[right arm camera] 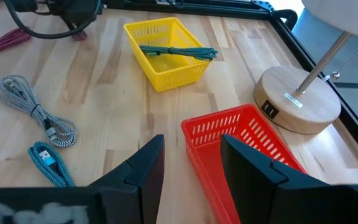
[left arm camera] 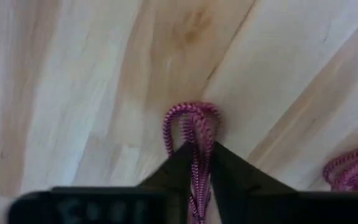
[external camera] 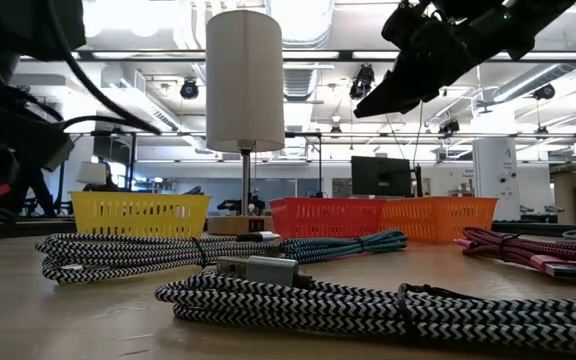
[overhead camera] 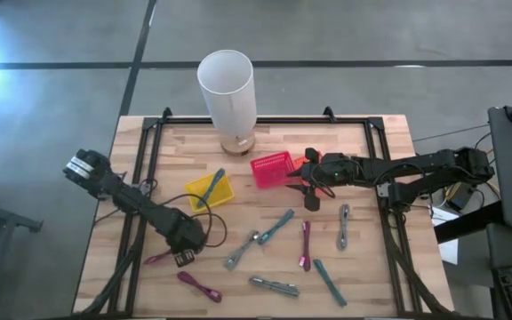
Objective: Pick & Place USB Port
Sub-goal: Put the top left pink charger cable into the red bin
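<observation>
A magenta braided USB cable [left arm camera: 191, 118], coiled into a bundle, lies on the wooden table near its front left; in the high view its end [overhead camera: 159, 259] sticks out to the left of my left gripper [overhead camera: 184, 256]. That gripper [left arm camera: 197, 155] points down and is shut on the bundle. My right gripper [overhead camera: 308, 187] hangs open above the table's middle right, its fingers [right arm camera: 143, 163] over the near end of a red basket [right arm camera: 247, 140] and touching nothing. My left gripper pinches the magenta cable bundle between its two fingers just behind its looped end [left arm camera: 194, 134], several strands together. The fingers come from above, pointing down. The loop shows beyond the fingertips, against the table; I cannot tell whether it is lifted.
A yellow basket [overhead camera: 210, 189] holds a teal cable. The red basket [overhead camera: 272, 169] sits beside an orange one [overhead camera: 300, 162]. A white lamp [overhead camera: 228, 89] stands at the far edge. Several more coiled cables lie at the front: magenta [overhead camera: 200, 286], grey [overhead camera: 241, 251], teal [overhead camera: 276, 227].
</observation>
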Controlling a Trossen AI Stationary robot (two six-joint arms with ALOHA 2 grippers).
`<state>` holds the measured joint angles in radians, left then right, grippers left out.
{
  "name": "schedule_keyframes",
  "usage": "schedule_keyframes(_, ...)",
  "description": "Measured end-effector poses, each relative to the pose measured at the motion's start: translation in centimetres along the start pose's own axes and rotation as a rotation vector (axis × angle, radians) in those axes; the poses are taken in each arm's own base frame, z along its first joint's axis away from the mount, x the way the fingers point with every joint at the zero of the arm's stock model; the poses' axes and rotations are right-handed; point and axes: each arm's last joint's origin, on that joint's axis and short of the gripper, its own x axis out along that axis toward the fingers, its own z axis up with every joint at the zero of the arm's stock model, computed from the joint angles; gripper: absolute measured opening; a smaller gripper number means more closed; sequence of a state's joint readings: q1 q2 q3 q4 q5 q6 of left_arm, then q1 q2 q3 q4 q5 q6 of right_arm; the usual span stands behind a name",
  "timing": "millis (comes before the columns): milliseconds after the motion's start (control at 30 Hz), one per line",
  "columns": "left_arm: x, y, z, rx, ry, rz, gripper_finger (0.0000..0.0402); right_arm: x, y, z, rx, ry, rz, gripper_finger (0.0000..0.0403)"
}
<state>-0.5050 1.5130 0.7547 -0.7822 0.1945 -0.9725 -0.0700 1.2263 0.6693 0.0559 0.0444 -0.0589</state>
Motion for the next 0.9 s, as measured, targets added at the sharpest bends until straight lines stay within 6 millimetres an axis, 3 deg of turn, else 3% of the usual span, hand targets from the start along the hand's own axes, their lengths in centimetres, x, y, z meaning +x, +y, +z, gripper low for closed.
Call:
schedule_keyframes(67, -0.5, -0.5, 0.3, 0.006, -0.026, -0.014, 0.0015, 0.0, 0.0, 0.0, 0.0, 0.0, 0.0, 0.015)
schedule_keyframes(200, -2.7, -2.3, 1.2, 0.048, -0.131, -0.069, 0.0009, 0.0, 0.0, 0.0, 0.0, 0.0, 0.0, 0.015)
schedule_keyframes(533, -13.5, -6.7, 4.4, 0.259, -0.686, -0.065, 0.0009, 0.0, 0.0, 0.0, 0.014, -0.001, 0.0, 0.015)
schedule_keyframes(700, -18.1, -6.9, 5.5, 0.258, -0.914, 0.017, 0.0006, -0.2, 0.0, 0.1, 0.038, -0.009, -0.001, 0.015)
schedule_keyframes(900, -19.8, -5.6, 7.8, 0.198, -1.054, 0.071, 0.0005, -1.3, -0.1, 0.5, 0.053, -0.023, -0.001, 0.015)
